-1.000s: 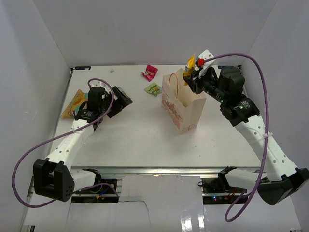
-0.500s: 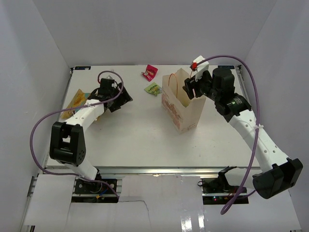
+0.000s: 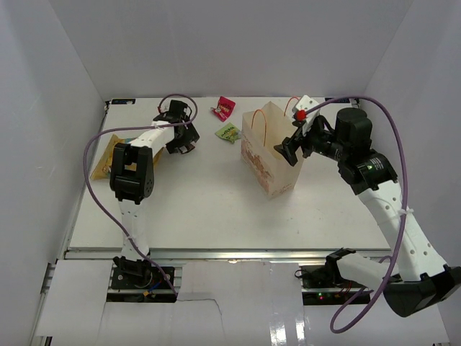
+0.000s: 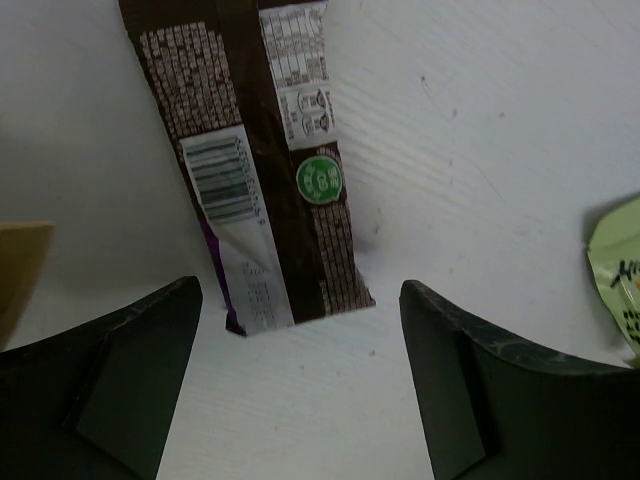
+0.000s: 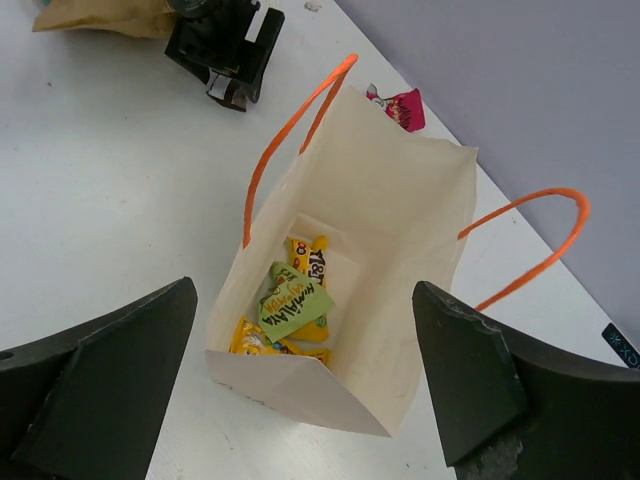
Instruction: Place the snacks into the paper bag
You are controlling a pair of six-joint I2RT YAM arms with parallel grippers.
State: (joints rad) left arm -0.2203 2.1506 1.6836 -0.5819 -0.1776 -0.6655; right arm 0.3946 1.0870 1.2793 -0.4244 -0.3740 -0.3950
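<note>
Snacks (image 5: 288, 300) lie in the paper bag (image 5: 400, 200); right gripper (image 5: 300, 375), just emptied, gapes above. Left gripper (image 4: 300, 390), wide, now frames the dark brown packet (image 4: 270, 170).

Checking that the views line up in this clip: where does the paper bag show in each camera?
Top external: paper bag stands right of centre.
Left wrist: not in it.
Right wrist: paper bag fills the centre, open, packets inside.
Shared landmark: magenta packet on the table past the bag, in top and right wrist.
</note>
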